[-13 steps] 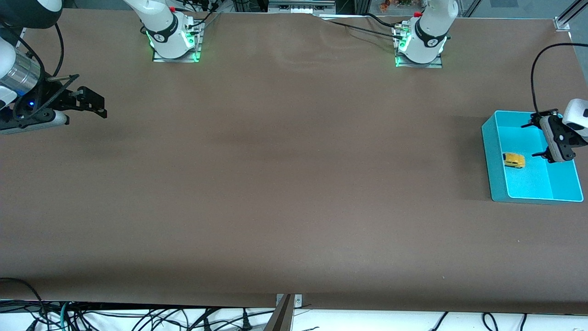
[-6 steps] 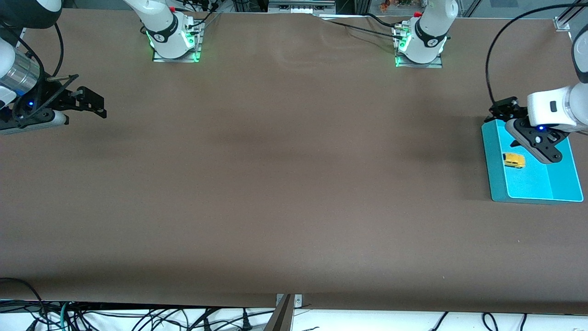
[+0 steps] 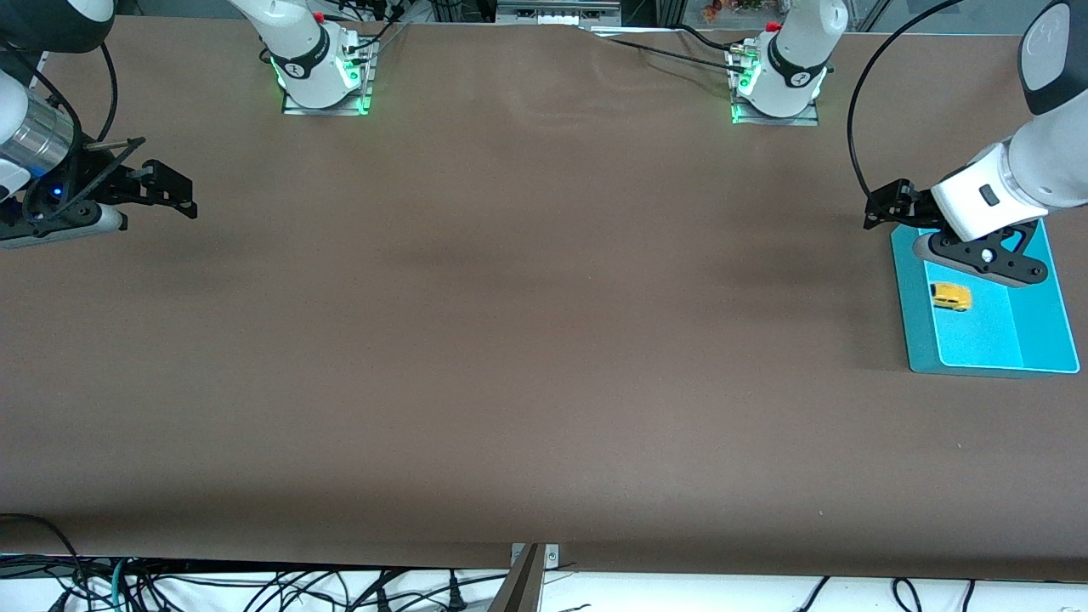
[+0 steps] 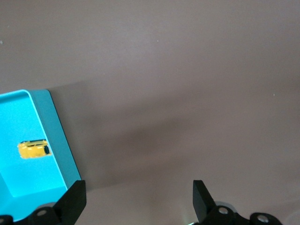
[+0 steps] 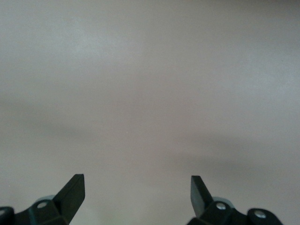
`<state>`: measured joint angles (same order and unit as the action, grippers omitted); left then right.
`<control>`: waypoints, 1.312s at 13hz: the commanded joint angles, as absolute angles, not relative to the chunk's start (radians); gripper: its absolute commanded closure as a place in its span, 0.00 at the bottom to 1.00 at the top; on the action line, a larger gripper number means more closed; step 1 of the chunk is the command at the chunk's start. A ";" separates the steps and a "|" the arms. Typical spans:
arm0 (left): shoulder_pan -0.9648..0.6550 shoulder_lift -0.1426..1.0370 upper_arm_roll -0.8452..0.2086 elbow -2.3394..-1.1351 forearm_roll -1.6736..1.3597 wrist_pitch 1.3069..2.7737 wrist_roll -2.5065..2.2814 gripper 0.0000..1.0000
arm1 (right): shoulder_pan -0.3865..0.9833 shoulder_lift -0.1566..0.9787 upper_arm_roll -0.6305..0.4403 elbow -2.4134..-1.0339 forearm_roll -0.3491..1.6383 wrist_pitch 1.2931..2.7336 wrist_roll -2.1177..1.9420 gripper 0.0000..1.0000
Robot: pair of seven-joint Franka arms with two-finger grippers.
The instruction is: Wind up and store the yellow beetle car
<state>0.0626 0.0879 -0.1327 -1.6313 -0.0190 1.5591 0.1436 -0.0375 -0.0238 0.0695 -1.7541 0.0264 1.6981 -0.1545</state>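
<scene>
With the car (image 3: 950,297) lying in the bin (image 3: 1044,330) just below the open, empty left claw (image 3: 888,206), pull that claw clear without touching it, while the open right claw (image 3: 170,189) waits

The yellow beetle car (image 3: 950,297) has dark windows and lies in a plain turquoise tray (image 3: 1045,323). The table (image 3: 510,340) is plain matte brown. Both arms are white with black grippers, their bases glowing green.
</scene>
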 commanded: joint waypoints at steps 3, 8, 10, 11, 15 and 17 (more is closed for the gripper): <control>0.021 0.089 -0.124 -1.589 0.005 1.537 0.025 0.00 | -0.029 -0.021 0.064 -1.733 0.015 1.677 -0.144 0.00; 0.031 0.089 -0.118 -1.537 0.035 1.540 0.018 0.00 | -0.028 -0.023 0.066 -1.733 0.015 1.677 -0.144 0.00; 0.031 0.090 -0.118 -1.522 0.025 1.539 0.011 0.00 | -0.028 -0.023 0.067 -1.733 0.009 1.677 -0.141 0.00; 0.031 0.091 -0.117 -1.522 0.018 1.539 0.003 0.00 | -0.028 -0.023 0.067 -1.732 0.009 1.677 -0.141 0.00; 0.032 0.104 -0.112 -1.522 -0.046 1.537 -0.015 0.00 | -0.028 -0.021 0.066 -1.732 0.012 1.678 -0.150 0.00; 0.044 0.124 -0.112 -1.507 -0.046 1.539 -0.002 0.00 | -0.028 -0.021 0.064 -1.730 0.012 1.680 -0.149 0.00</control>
